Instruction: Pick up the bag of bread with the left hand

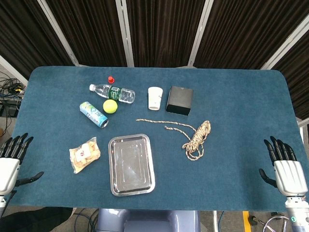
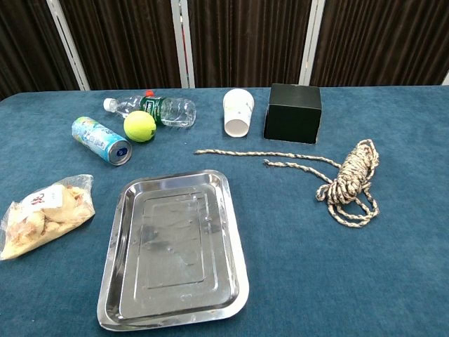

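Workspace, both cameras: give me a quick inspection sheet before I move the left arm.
Surface: blue table, flat, cloth-covered.
Job's things: bag of bread lies untouched at the near left, just left of the metal tray.
Clutter: can on its side, tennis ball, water bottle lying down, red cap, paper cup on its side, black box, coiled rope with a loose tail.
Hands: left hand off the table's left edge, fingers apart, holding nothing; right hand at the right edge, likewise.
Cables: a tangle on the floor, far left.
Surroundings: dark curtain with pale strips behind.
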Controlling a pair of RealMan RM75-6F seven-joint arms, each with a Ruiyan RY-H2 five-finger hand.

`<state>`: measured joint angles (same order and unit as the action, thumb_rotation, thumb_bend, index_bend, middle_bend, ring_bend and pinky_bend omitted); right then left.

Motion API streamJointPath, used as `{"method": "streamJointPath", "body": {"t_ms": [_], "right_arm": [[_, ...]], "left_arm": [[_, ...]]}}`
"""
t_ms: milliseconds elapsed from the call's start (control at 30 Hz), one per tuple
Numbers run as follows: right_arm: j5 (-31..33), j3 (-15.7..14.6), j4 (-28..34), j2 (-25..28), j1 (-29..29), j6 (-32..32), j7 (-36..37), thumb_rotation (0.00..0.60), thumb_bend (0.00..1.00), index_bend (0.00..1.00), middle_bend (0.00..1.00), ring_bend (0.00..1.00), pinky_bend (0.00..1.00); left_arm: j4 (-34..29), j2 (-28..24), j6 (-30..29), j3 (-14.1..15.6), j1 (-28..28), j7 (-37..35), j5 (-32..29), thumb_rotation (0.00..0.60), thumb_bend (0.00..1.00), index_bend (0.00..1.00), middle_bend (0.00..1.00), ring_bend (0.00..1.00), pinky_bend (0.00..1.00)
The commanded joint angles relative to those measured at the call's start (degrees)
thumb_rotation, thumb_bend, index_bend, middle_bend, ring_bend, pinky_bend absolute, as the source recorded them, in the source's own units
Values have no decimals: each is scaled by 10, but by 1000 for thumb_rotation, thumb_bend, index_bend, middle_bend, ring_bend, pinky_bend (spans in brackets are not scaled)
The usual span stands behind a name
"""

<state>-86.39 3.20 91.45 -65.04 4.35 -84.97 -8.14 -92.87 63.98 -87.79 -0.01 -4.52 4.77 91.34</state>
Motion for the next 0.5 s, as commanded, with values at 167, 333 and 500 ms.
{"method": "streamJointPath", "body": {"t_ms": [167, 333, 500], "right_arm": [[-1, 0, 2, 0, 0, -1, -1, 600, 302, 0, 0, 0, 98], [-3, 0, 4, -1, 1, -1, -1, 600, 303, 0, 0, 0, 98], [-4, -1, 5, -2, 2, 1, -3, 600, 303, 0, 0, 0, 98]], "left_arm": [[0, 0, 7, 2, -2, 3, -1, 600, 23, 0, 0, 0, 0], [-1, 4, 36, 3, -12, 20, -11, 600, 23, 0, 0, 0, 0], [-23, 3, 121, -5, -47, 59, -62, 600, 24, 0, 0, 0, 0]]}}
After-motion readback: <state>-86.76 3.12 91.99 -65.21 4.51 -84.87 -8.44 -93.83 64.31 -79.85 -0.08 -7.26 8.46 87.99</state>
